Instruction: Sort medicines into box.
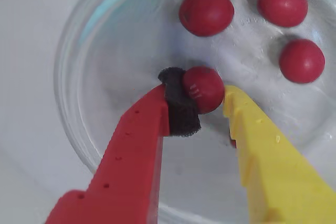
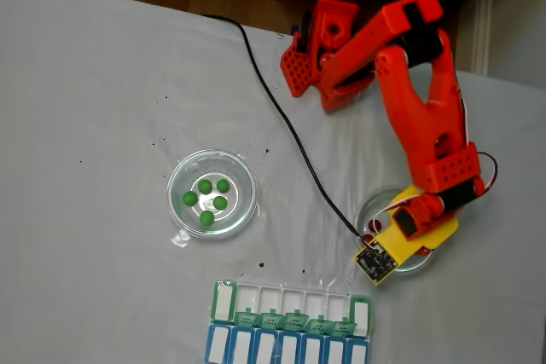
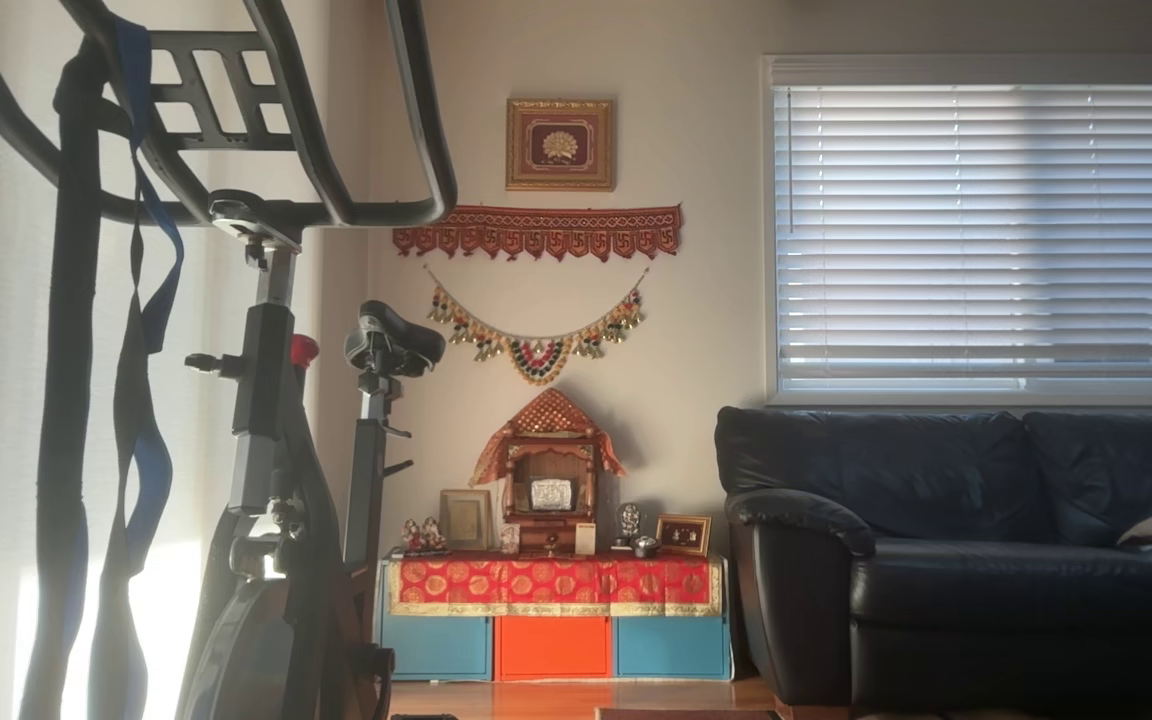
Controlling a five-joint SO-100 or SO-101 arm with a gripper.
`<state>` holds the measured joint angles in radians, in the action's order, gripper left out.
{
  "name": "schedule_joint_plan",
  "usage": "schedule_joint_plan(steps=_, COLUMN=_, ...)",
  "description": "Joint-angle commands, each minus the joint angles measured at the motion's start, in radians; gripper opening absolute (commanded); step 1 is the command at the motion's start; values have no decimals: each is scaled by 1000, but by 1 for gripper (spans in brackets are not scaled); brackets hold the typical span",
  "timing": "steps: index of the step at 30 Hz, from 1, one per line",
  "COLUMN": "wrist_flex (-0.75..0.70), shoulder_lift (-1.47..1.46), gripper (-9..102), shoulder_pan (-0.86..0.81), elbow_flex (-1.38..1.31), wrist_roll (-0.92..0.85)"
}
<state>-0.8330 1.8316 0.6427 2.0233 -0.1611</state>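
In the fixed view the arm's yellow wrist part covers most of the clear dish (image 2: 368, 207) beneath the gripper (image 2: 373, 236), hiding some of the red balls inside. In the wrist view, that dish's rim (image 1: 68, 108) curves down the left side. A fifth red ball (image 1: 232, 142) peeks from behind the yellow finger.

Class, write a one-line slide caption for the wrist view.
Gripper closing around one red ball in a clear dish, three more red balls nearby.
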Motion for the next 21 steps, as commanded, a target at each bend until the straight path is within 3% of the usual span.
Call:
schedule_joint_plan(steps=1, wrist_flex=3, shoulder_lift=143, gripper=1, shoulder_pan=-18, elbow_flex=0, wrist_roll=29)
schedule_joint_plan(steps=21, wrist_flex=-127, shoulder_lift=488, gripper=1, shoulder_pan=-130, elbow_flex=-35, wrist_roll=152)
